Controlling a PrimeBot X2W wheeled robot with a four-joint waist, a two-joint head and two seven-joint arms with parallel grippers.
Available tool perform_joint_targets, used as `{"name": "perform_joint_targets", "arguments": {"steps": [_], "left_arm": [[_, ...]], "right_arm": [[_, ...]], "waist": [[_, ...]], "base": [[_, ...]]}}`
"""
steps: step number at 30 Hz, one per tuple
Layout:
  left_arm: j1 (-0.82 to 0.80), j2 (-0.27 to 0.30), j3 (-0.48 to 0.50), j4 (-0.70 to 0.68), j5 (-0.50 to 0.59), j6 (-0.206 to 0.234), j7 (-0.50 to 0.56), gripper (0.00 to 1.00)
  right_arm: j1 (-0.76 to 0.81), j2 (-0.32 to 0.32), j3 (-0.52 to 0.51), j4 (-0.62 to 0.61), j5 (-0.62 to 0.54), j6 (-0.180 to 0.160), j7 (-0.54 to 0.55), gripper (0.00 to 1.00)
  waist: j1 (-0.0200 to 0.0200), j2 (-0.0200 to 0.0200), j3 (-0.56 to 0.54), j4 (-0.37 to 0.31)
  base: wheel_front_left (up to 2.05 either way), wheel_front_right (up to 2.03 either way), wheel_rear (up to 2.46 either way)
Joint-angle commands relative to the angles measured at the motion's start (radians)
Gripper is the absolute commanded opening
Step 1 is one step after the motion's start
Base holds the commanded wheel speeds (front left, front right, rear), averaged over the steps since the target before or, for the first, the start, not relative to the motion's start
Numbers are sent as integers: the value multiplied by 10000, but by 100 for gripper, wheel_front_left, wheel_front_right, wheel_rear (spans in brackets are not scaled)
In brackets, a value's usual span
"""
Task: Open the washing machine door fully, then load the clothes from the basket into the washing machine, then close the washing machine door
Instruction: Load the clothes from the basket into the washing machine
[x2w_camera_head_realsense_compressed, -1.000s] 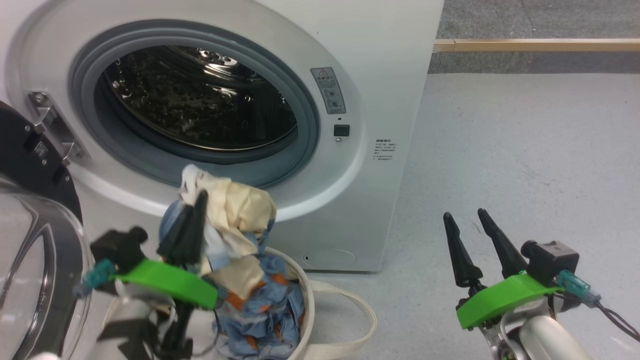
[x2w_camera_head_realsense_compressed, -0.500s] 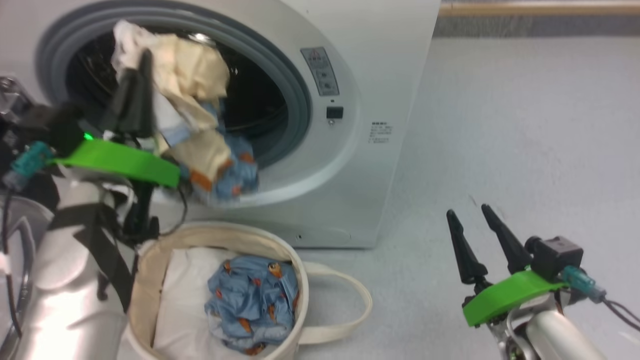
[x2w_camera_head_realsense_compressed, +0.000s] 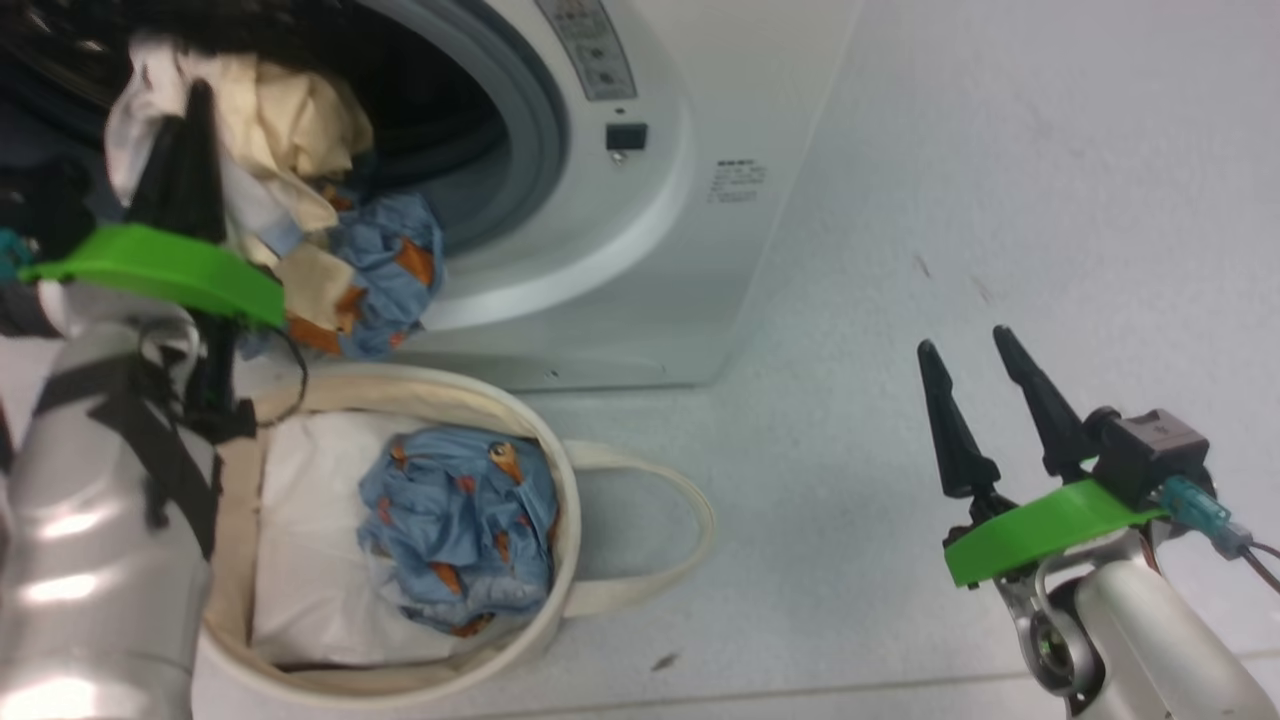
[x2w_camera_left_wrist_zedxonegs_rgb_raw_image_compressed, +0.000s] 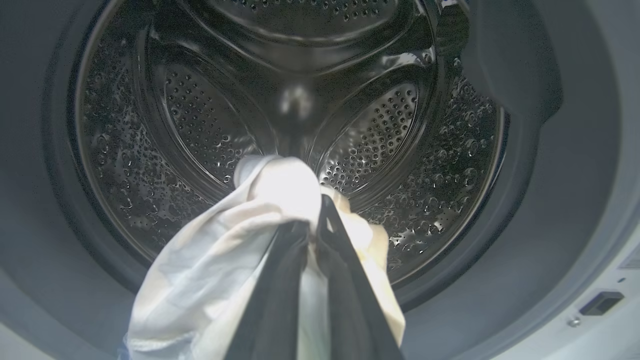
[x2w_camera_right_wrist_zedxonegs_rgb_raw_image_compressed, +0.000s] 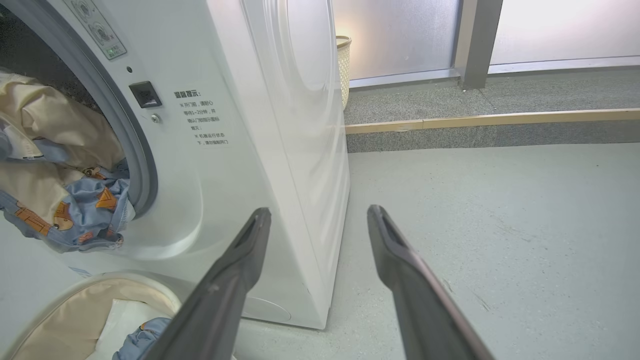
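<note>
My left gripper (x2w_camera_head_realsense_compressed: 190, 105) is shut on a bundle of cream and light-blue clothes (x2w_camera_head_realsense_compressed: 330, 230), held at the mouth of the white washing machine (x2w_camera_head_realsense_compressed: 650, 250). In the left wrist view the gripper (x2w_camera_left_wrist_zedxonegs_rgb_raw_image_compressed: 316, 220) points into the perforated drum (x2w_camera_left_wrist_zedxonegs_rgb_raw_image_compressed: 200, 125), with pale fabric (x2w_camera_left_wrist_zedxonegs_rgb_raw_image_compressed: 280, 185) bunched over its tips. Another blue garment (x2w_camera_head_realsense_compressed: 460, 520) lies in the cream basket (x2w_camera_head_realsense_compressed: 565, 470) on white padding. My right gripper (x2w_camera_head_realsense_compressed: 967, 340) hovers open and empty over the floor to the right. The washing machine door is out of view.
The basket's loop handle (x2w_camera_head_realsense_compressed: 680, 540) lies on the grey floor (x2w_camera_head_realsense_compressed: 1000, 150) in front of the machine. The right wrist view has a raised wooden-edged step (x2w_camera_right_wrist_zedxonegs_rgb_raw_image_compressed: 490, 120) and frosted glass panels (x2w_camera_right_wrist_zedxonegs_rgb_raw_image_compressed: 400, 35) behind the machine. A wicker bin (x2w_camera_right_wrist_zedxonegs_rgb_raw_image_compressed: 344, 65) stands beside it.
My left gripper has carried the bundle from above the basket across to the drum opening. The head camera has tilted down. The right gripper stays open.
</note>
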Motion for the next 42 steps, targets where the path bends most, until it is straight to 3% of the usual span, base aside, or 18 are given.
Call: {"name": "perform_joint_targets", "arguments": {"steps": [1, 15, 24, 25, 26, 27, 30, 34, 39, 42], "left_arm": [[-704, 527, 307, 8, 196, -47, -59, 0], [-3378, 1069, -769, 3035, 819, -58, -59, 0], [-4230, 1199, -518, 2522, 1226, 182, -59, 0], [-4301, 1160, -779, 3306, 1496, 312, -53, 4], [-4410, 1131, -917, 3621, 1618, 348, -53, 86], [-4515, 1114, -1000, 3878, 1690, 394, -54, 100], [-4660, 1072, -1303, 4511, 1958, 610, 68, 100], [-4633, 982, -1606, 4823, 2113, 497, 314, 100], [-4515, 927, -1799, 4823, 2166, 398, 78, 100], [-4172, 933, -1685, 4518, 2050, 575, -41, 100]], "right_arm": [[-184, -54, 54, -354, -121, 6, -124, 100], [-216, -83, -358, -727, -485, 6, -124, 100], [-220, 44, -642, -1072, -685, 6, -124, 100], [-217, 104, -651, -1082, -708, 6, -124, 100], [-217, 135, -653, -1091, -719, 6, -124, 100], [-223, 164, -651, -1099, -731, 6, -124, 100], [-250, 240, -653, -1089, -765, 6, -124, 100], [-302, 296, -580, -1019, -762, 6, -124, 100], [-416, 335, -458, -956, -674, 6, -124, 100], [-467, 400, -354, -886, -595, 6, -124, 100]], "waist": [[-3, 0, 488, -280], [-3, 0, 1739, -695], [-3, 0, 2342, -963], [-3, 0, 2378, -1005], [-3, 0, 2390, -1027], [-3, 0, 2397, -1053], [-3, 0, 2367, -1109], [-3, 0, 2239, -1140], [-3, 0, 1966, -1055], [-3, 0, 1715, -962]], "base": [[0, 0, 0], [0, 0, 0], [0, 0, 0], [0, 0, 0], [0, 0, 0], [0, 0, 0], [0, 0, 0], [0, 0, 0], [0, 0, 0], [0, 0, 0]]}}
